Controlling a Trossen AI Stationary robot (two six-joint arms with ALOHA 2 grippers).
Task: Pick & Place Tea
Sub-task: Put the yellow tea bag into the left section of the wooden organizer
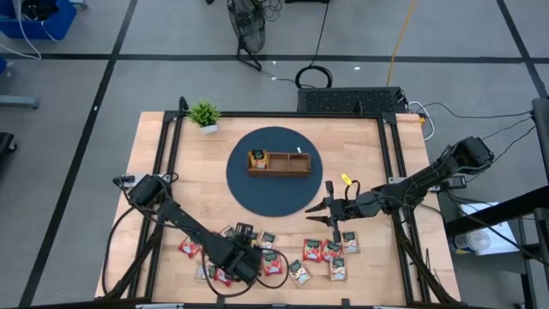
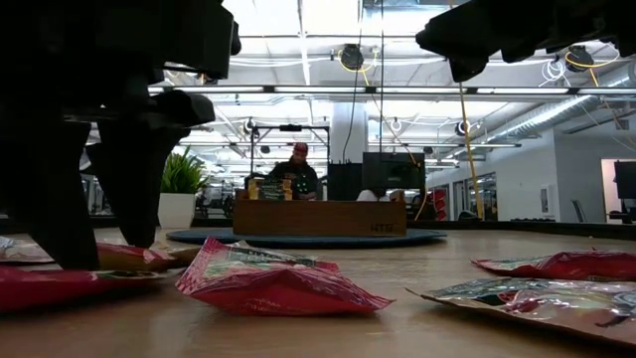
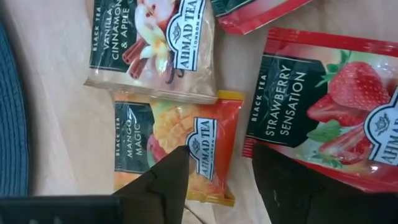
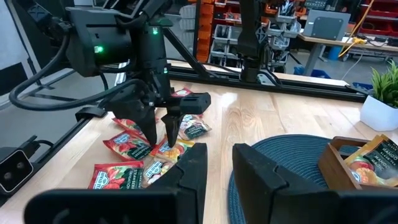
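Several small tea sachets, red, orange and white, lie flat along the table's near edge in two clusters (image 1: 274, 262) (image 1: 330, 251). My left gripper (image 1: 249, 256) is open and points down over the left cluster. In its wrist view its fingers stand either side of the right edge of an orange mango sachet (image 3: 180, 140), with a red strawberry sachet (image 3: 323, 106) under the other finger. My right gripper (image 1: 316, 216) is open and empty, raised above the near-right rim of the dark round mat (image 1: 244, 193). The wooden tray (image 1: 279, 163) stands on that mat with an orange sachet (image 1: 256, 159) in its left compartment. My left gripper's fingertips (image 2: 134, 224) reach down to the sachets on the table, one by the orange mango sachet (image 3: 211, 168) and one over the strawberry sachet. I cannot tell whether they touch them. Both sachets lie flat on the wood.
A small potted plant (image 1: 204, 114) stands at the far left corner, and a small yellow object (image 1: 346, 179) is on the cable loop at my right gripper's wrist. Black frame rails (image 1: 167, 146) run along both table sides. Bare wood lies between the mat and the sachets. A person (image 2: 300, 171) sits beyond the far edge.
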